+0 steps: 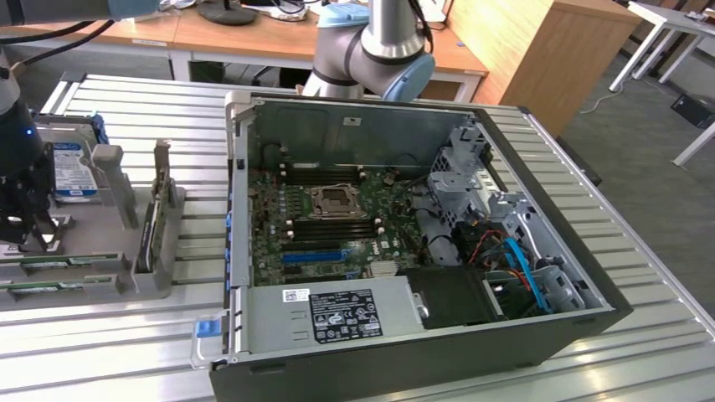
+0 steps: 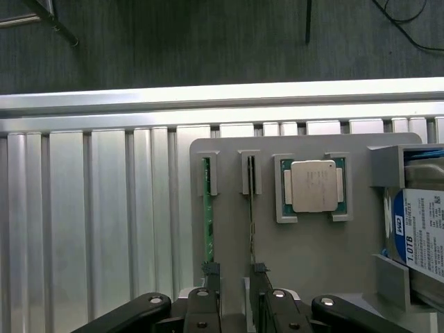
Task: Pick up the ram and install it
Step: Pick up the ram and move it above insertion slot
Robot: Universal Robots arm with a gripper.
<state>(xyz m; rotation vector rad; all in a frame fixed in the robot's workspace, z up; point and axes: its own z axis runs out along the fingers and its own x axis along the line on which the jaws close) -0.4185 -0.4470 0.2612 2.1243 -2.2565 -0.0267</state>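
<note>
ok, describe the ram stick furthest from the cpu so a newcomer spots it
On the slatted metal table, beside the open computer case, lies a grey holder tray. Two boards stand on edge in its slotted brackets next to a square silver processor. The ram stick is the green one nearest the tray's edge; the second stick, darker, sits between it and the processor.

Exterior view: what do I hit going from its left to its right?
gripper → hard drive → open computer case, and inside it CPU socket → blue cables. Ram sticks left out: they overlap the gripper.
</note>
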